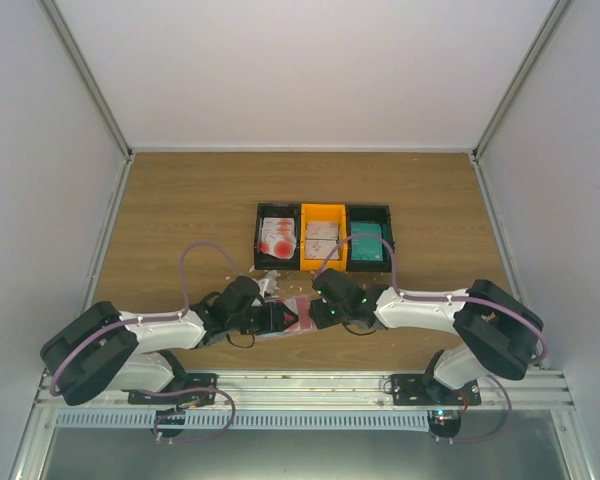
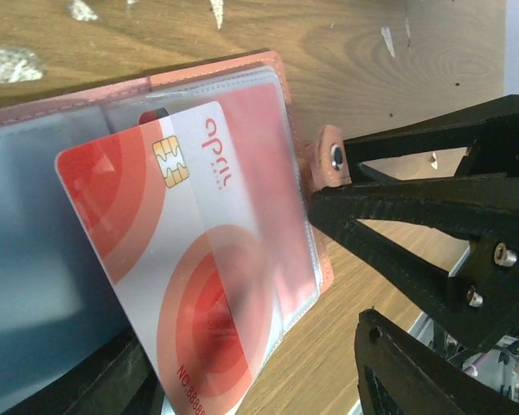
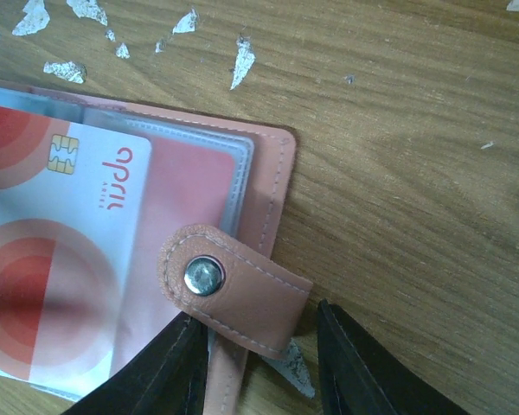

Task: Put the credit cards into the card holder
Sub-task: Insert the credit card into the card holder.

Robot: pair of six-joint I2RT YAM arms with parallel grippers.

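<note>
The salmon-pink card holder (image 1: 302,326) lies open on the wood between both grippers, its clear sleeves showing (image 2: 285,121) (image 3: 272,173). A white credit card with red rings (image 2: 199,259) (image 3: 60,259) sits partly inside a sleeve, its near end sticking out. My left gripper (image 2: 251,354) (image 1: 280,318) is open. One finger is under the card's near end and the other stands clear over bare wood. My right gripper (image 3: 258,318) (image 1: 320,312) is part open at the holder's snap strap (image 3: 233,290) (image 2: 331,158). More credit cards lie in the tray: red-printed ones (image 1: 277,236) and teal ones (image 1: 368,248).
The black-and-orange three-compartment tray (image 1: 323,208) stands just behind the holder. Irregular white scraps (image 3: 242,60) (image 2: 9,62) are scattered on the wood around the holder. Both forearms meet over the near middle of the table, and grey walls enclose it.
</note>
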